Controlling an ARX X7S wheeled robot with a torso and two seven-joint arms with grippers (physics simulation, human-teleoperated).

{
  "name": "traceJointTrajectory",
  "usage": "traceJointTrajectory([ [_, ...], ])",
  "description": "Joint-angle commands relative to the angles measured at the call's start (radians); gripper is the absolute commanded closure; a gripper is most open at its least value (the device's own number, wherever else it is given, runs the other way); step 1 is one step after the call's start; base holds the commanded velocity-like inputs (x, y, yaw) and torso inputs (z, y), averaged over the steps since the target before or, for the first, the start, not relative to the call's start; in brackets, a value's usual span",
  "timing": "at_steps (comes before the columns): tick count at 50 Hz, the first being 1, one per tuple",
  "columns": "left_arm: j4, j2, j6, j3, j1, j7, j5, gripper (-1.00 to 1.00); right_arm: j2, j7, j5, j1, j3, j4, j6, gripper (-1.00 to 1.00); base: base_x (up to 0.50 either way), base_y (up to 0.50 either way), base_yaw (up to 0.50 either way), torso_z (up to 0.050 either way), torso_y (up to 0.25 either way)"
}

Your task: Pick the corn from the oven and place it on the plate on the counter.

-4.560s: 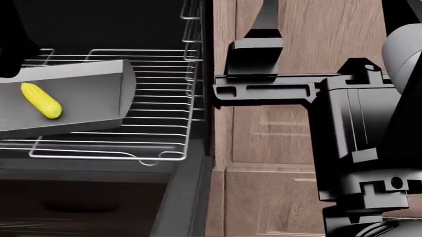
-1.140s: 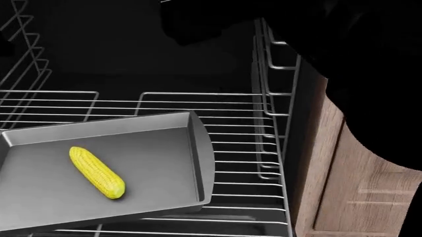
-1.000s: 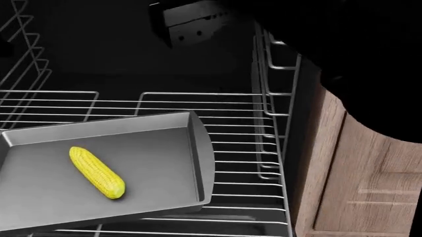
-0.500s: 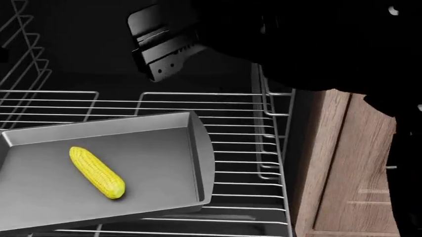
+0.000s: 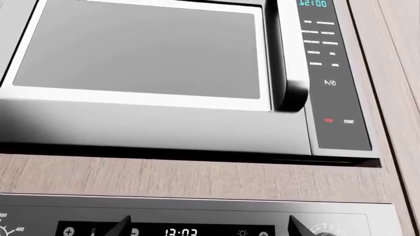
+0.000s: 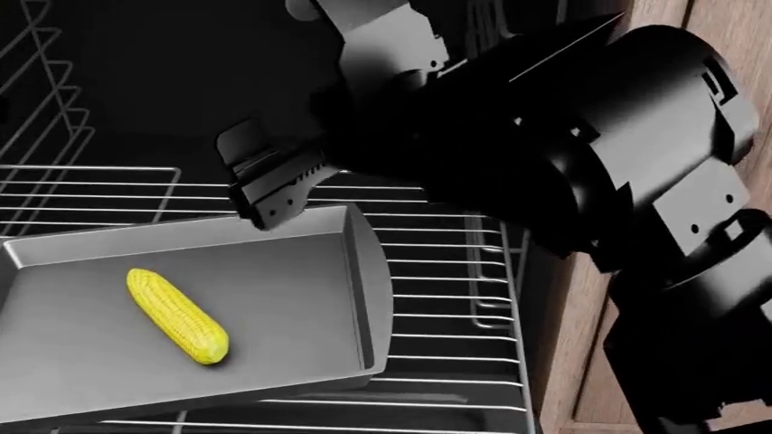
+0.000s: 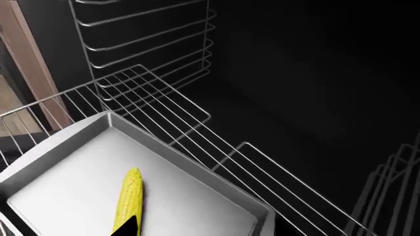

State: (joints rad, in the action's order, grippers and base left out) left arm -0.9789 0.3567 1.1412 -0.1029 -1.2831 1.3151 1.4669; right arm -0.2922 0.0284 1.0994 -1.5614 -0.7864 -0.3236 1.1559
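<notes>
My right hand (image 6: 268,185) hangs inside the oven (image 6: 157,90), above the far edge of the grey tray (image 6: 314,298), with nothing in it; how far its fingers stand apart I cannot tell from these views. The corn (image 6: 177,316) lies on the tray, nearer to me and to the left of the hand, so the reach I judge due next runs down and back toward the oven's front. The cob's long axis sits on a diagonal across the tray, one end toward the back left, the other toward the front right. In the right wrist view the corn (image 7: 127,201) shows low in the frame on the same tray (image 7: 196,196). My left hand is out of sight; its camera faces a microwave (image 5: 157,73) and a control panel (image 5: 196,227), well away, so the right arm is plainly the nearer.
</notes>
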Motion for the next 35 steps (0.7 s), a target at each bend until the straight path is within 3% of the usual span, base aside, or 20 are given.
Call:
traceJointTrajectory([
  [1,0.000,0.003,-0.007,-0.010,-0.005,0.004,0.000,-1.00,0.020,0.054,0.015,-0.004,-0.033,-0.020,0.030,-1.00,0.00,0.00,0.00,0.000,0.000],
  [9,-0.007,0.014,-0.015,-0.010,-0.003,0.020,0.020,-1.00,0.066,0.079,-0.008,-0.036,-0.032,-0.128,-0.007,-1.00,0.00,0.00,0.00,0.000,0.000],
  [20,-0.016,0.027,-0.028,-0.009,-0.003,0.036,0.037,-1.00,0.081,0.095,0.018,0.022,-0.069,-0.087,0.023,-1.00,0.00,0.00,0.00,0.000,0.000],
  [35,-0.028,0.049,-0.048,0.005,0.044,-0.008,0.001,-1.00,0.167,0.146,-0.069,0.093,-0.141,-0.233,-0.098,-1.00,0.00,0.00,0.00,0.000,0.000],
])
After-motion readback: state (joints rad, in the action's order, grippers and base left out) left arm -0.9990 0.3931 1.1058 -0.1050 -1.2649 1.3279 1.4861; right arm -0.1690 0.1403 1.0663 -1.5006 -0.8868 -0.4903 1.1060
